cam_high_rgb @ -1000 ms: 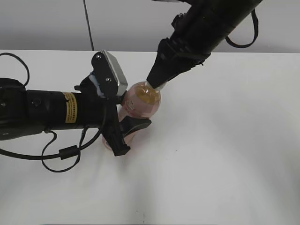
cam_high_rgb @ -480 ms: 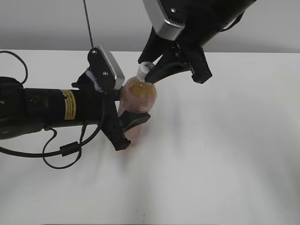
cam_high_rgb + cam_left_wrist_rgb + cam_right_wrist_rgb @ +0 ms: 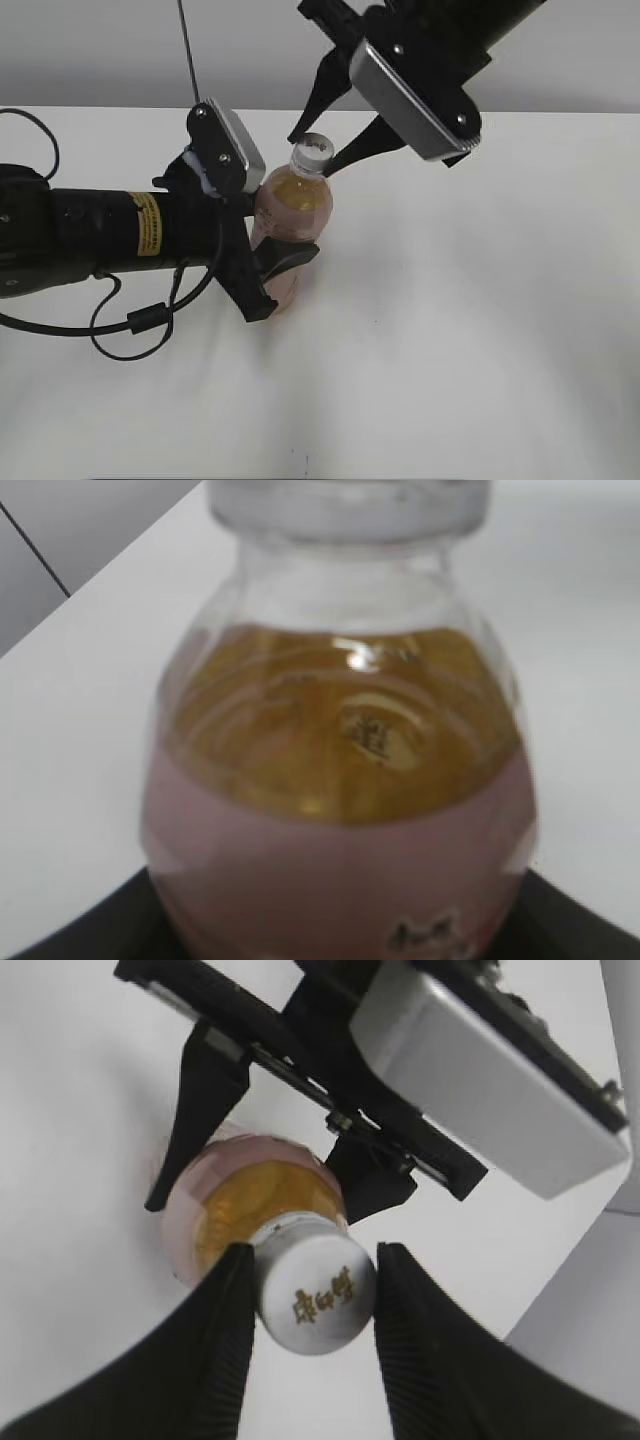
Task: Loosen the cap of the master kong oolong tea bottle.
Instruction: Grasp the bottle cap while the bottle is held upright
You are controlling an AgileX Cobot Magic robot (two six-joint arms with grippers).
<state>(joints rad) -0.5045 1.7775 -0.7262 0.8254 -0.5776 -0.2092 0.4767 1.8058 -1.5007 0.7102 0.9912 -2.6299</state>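
Two grippers share the job: the left gripper (image 3: 270,262) clamps the bottle (image 3: 288,222) upright on the table (image 3: 480,320), steadying it while the right gripper (image 3: 312,1305) grips the cap (image 3: 316,1295), jaws closed on its sides.

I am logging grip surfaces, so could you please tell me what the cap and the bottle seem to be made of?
The cap looks like opaque white plastic with a matte top carrying small gold print. The bottle seems clear, glossy plastic: amber tea shows through it, highlights glint on its shoulder, and a pink label wraps its body.
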